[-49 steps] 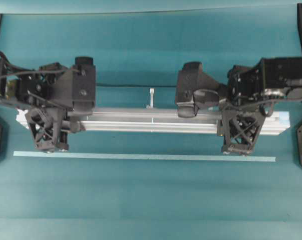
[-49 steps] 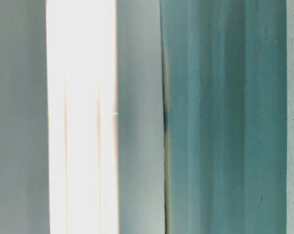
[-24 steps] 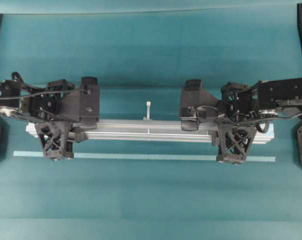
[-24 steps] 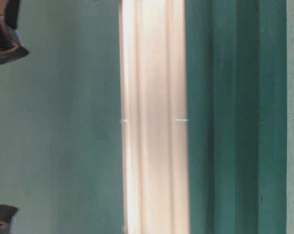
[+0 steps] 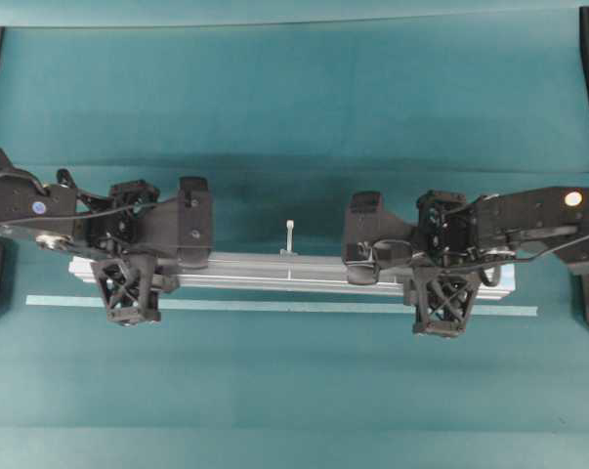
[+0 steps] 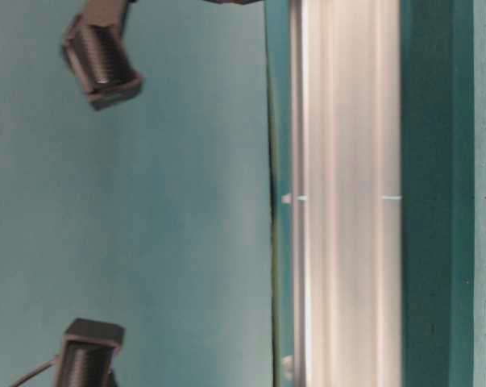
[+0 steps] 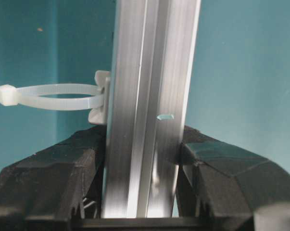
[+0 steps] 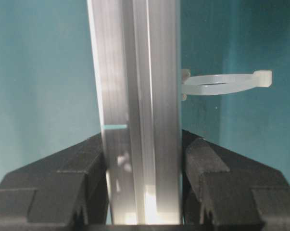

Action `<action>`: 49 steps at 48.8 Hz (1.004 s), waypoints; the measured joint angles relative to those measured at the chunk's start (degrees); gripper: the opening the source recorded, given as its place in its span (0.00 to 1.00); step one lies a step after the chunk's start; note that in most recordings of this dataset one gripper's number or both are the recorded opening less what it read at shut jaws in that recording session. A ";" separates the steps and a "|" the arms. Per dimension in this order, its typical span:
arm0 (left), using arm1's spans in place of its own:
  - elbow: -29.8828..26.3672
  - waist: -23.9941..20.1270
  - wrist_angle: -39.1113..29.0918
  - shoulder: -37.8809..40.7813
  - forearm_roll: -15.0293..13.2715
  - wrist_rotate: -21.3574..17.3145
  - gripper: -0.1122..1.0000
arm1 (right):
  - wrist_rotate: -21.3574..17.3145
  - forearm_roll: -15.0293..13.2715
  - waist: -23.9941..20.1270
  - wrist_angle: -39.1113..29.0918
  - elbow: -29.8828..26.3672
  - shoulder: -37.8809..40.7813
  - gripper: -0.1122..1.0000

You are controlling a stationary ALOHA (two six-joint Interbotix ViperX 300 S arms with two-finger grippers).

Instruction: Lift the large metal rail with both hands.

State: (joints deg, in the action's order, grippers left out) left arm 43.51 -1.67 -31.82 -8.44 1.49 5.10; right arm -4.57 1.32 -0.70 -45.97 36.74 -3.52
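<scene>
Aluminium, the rail (image 5: 294,274) sat clamped between both the left gripper (image 7: 144,159) and the right gripper (image 8: 144,154), which would do best moving evenly together, keeping it level.

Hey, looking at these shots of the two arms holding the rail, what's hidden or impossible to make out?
- Long silver grooved aluminium rail: overhead, black left pincer and right pincer cover parts of it.
- Its ends: table-level view, cut off by the frame.
- Whether it clears the teal table: no view shows a gap.
</scene>
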 measured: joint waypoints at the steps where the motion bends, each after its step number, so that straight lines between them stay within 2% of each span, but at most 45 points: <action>1: 0.09 0.00 0.44 0.26 0.09 0.18 0.43 | 0.00 0.09 -0.09 0.26 0.18 0.18 0.45; 21: 3.25 0.09 4.83 1.14 0.18 0.70 0.43 | 0.00 0.00 0.00 5.01 2.11 2.11 0.45; 49: 4.04 0.88 9.32 3.34 0.18 1.41 0.43 | 0.00 0.00 -0.26 6.24 2.99 3.25 0.45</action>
State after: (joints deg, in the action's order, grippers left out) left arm 47.55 -0.79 -22.50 -5.10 1.67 6.50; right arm -4.57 1.32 -0.97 -39.73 39.73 -0.26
